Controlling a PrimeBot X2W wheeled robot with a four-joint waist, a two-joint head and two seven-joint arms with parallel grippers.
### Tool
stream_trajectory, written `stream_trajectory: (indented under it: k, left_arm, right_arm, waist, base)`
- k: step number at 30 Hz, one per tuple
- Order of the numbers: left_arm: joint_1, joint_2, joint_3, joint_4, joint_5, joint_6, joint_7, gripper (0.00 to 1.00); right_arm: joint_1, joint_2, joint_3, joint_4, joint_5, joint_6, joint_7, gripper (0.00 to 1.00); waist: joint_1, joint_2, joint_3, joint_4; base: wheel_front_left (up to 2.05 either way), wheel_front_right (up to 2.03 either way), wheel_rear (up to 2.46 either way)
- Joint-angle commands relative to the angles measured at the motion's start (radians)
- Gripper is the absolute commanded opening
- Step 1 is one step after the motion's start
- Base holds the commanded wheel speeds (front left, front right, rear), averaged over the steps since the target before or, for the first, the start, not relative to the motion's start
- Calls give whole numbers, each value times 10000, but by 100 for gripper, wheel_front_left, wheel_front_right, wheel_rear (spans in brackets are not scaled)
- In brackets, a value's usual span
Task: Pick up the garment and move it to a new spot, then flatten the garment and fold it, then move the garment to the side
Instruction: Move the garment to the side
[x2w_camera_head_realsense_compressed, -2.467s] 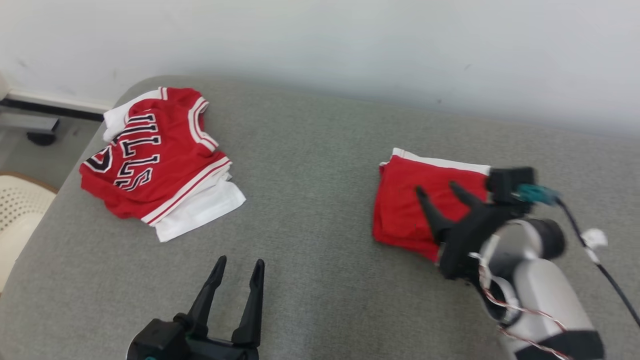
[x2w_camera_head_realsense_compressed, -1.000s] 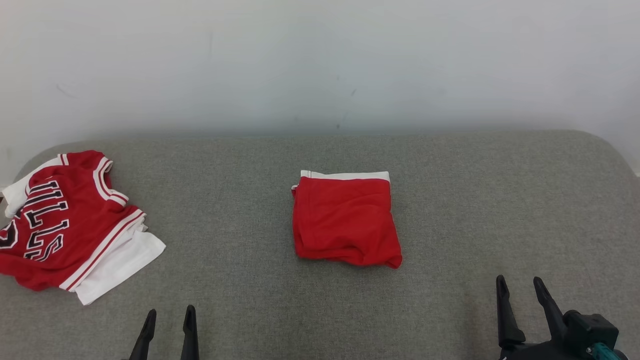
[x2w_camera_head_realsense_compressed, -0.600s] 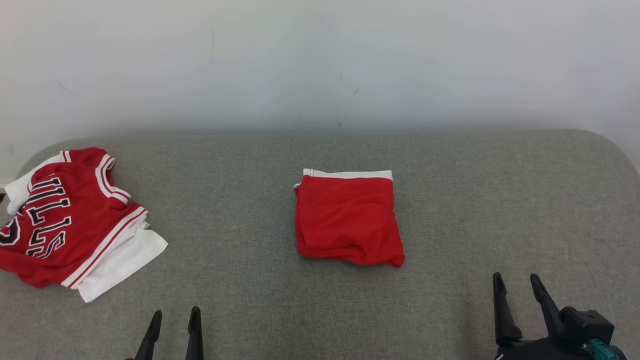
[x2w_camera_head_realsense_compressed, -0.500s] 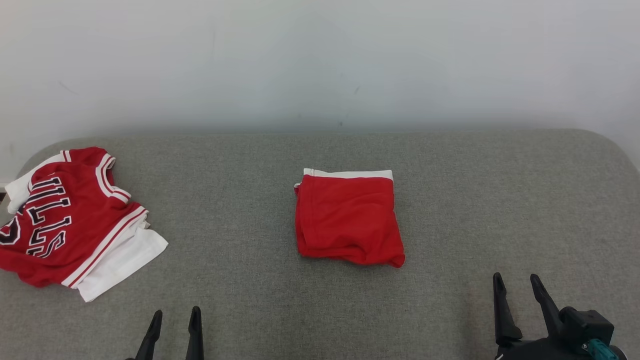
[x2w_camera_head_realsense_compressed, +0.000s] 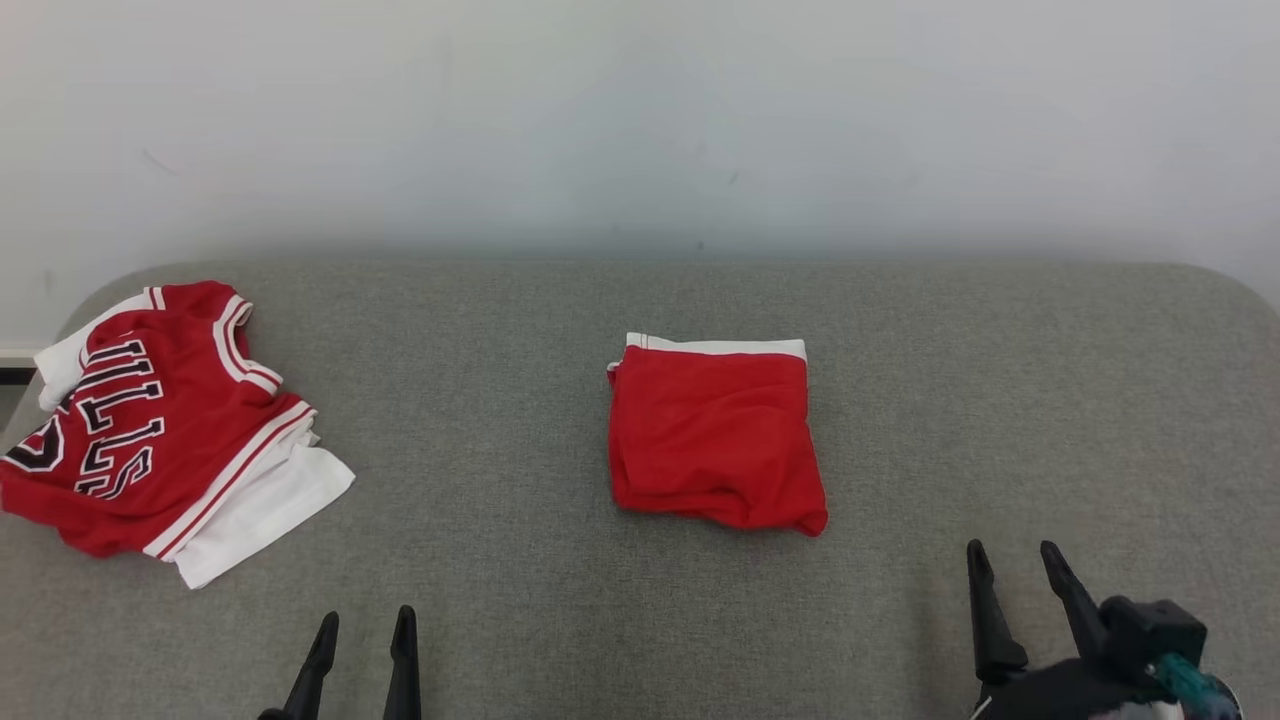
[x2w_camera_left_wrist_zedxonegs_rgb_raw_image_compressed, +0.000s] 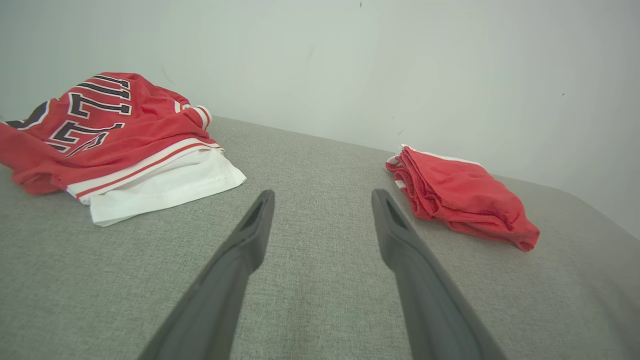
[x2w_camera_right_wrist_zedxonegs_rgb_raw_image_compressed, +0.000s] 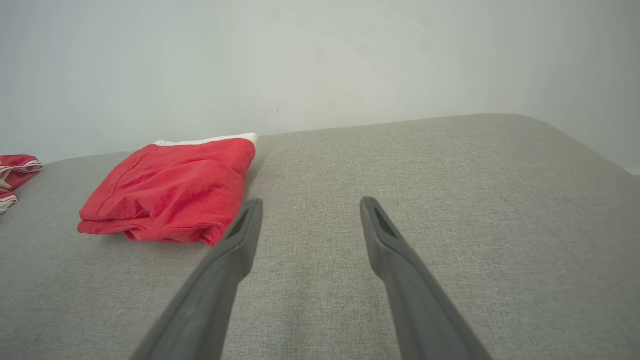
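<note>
The garment (x2w_camera_head_realsense_compressed: 715, 440) is a red piece with a white band along its far edge. It lies folded into a small square in the middle of the grey padded surface (x2w_camera_head_realsense_compressed: 500, 520), with nothing touching it. My left gripper (x2w_camera_head_realsense_compressed: 366, 617) is open at the lower left, well short of it. My right gripper (x2w_camera_head_realsense_compressed: 1011, 549) is open at the lower right, nearer me and to the right of the garment's near corner. The left wrist view has the garment (x2w_camera_left_wrist_zedxonegs_rgb_raw_image_compressed: 460, 195) to the right of the open fingers (x2w_camera_left_wrist_zedxonegs_rgb_raw_image_compressed: 322, 195). The right wrist view has it (x2w_camera_right_wrist_zedxonegs_rgb_raw_image_compressed: 170, 192) left of the fingers (x2w_camera_right_wrist_zedxonegs_rgb_raw_image_compressed: 311, 201).
A red and white jersey (x2w_camera_head_realsense_compressed: 160, 420) with black lettering lies crumpled at the far left of the surface, near its rounded edge, and appears in the left wrist view (x2w_camera_left_wrist_zedxonegs_rgb_raw_image_compressed: 100, 130). A pale wall (x2w_camera_head_realsense_compressed: 640, 120) runs right behind the surface.
The right gripper, which stood over the folded garment at first, has drawn back to the lower right, empty. The camera has turned, so the whole picture has shifted. The garment lies still.
</note>
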Motion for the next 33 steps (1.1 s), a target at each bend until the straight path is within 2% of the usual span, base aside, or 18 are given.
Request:
stream_trajectory:
  k: [1,5,12,16,22,33]
  left_arm:
    - [-104,23,-25,2,-85,-9,-33,100]
    - [-199,13,-158,-10,-117,-9,-33,100]
    - [-426,-39,-542,-10,-244,-9,-33,100]
    - [-621,-75,-830,-18,-256,-9,-33,100]
    - [-982,-130,-1455,-7,-397,-9,-33,100]
    - [-1261,-186,-1911,-135,-492,-9,-33,100]
  right_arm:
    - [-222,-4,51,-82,-61,-21,157,100]
    - [-1022,-4,142,-121,-175,-21,1780,100]
    - [-3218,1,117,304,-125,-21,6512,100]
    - [-4280,-18,-175,720,-571,-21,8317,100]
    - [-5443,2,-1639,1733,-1597,-21,9294,100]
    - [-6214,-7,-3276,3494,-2669,-21,9097,100]
  waist:
    - [-1,0,-1,98]
    - [-1,0,54,296]
    - [-1,0,322,962]
    - [-1,0,553,1469]
    - [-1,0,1053,2392]
    - [-1,0,1603,3464]
  base:
    - [0,0,0]
    - [0,0,0]
    - [0,0,0]
    - [0,0,0]
    - [0,0,0]
    - [0,0,0]
